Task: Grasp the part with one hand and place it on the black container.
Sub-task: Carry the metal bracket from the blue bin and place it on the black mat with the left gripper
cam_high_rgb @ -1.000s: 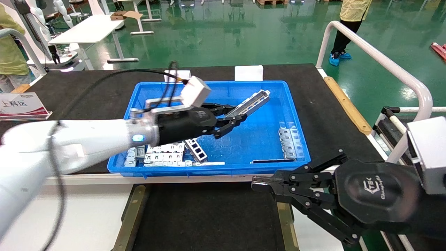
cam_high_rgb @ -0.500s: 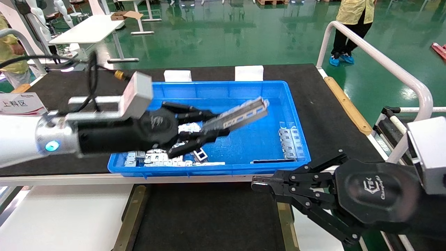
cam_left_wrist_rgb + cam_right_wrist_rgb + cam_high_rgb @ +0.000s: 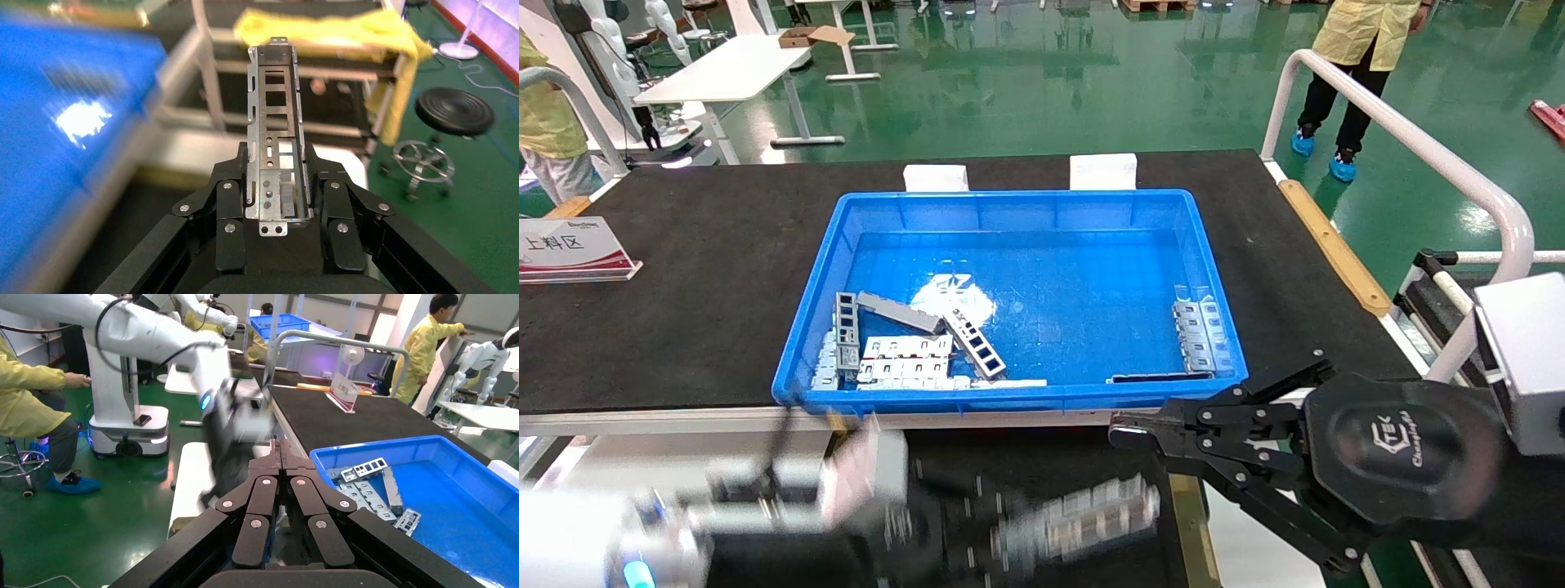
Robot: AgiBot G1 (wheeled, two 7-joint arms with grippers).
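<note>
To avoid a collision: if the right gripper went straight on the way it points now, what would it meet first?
Probably the left gripper, which holds the part over the black container, just ahead of the shut right gripper. Depth is unclear, so they might pass each other.

Crate behind, container in front

The crate [image 3: 1026, 212] sits mid-desk with brackets [image 3: 903, 347] along its near wall; the black container [image 3: 1009, 474] lies before the desk's near edge, the part [image 3: 1083, 523] above it, right gripper [image 3: 1124, 433] alongside.
</note>
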